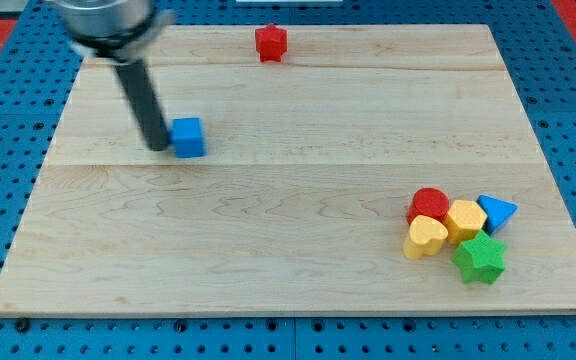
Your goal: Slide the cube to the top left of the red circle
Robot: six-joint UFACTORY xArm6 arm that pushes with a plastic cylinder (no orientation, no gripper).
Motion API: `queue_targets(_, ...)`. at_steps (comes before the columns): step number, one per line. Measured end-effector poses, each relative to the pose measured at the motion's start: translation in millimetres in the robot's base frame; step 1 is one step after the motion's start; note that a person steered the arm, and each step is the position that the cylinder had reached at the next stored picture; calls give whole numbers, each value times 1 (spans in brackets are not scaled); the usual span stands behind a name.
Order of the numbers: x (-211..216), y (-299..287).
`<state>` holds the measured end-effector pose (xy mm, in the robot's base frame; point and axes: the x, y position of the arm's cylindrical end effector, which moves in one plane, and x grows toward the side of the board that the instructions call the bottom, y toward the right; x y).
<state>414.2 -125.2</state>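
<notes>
A blue cube [188, 137] sits on the wooden board [268, 230] in the view's upper left. My tip [158, 146] stands just left of the cube, touching or nearly touching its left side. The red circle, a short red cylinder [429, 204], is at the view's lower right, in a cluster of other blocks. The cube is far to the left of it and higher in the view.
Around the red cylinder lie a yellow hexagon block [465, 219], a yellow heart block [425, 238], a green star block [480, 259] and a blue triangle block [497, 212]. A red star-like block [270, 42] sits near the board's top edge.
</notes>
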Motion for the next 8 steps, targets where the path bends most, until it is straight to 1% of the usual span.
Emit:
queue_targets(1,-11,40)
queue_targets(2,-22,41)
queue_targets(3,8,114)
queue_targets(4,27,174)
queue_targets(5,7,175)
queue_targets(6,-2,182)
queue_targets(7,64,212)
queue_targets(8,63,218)
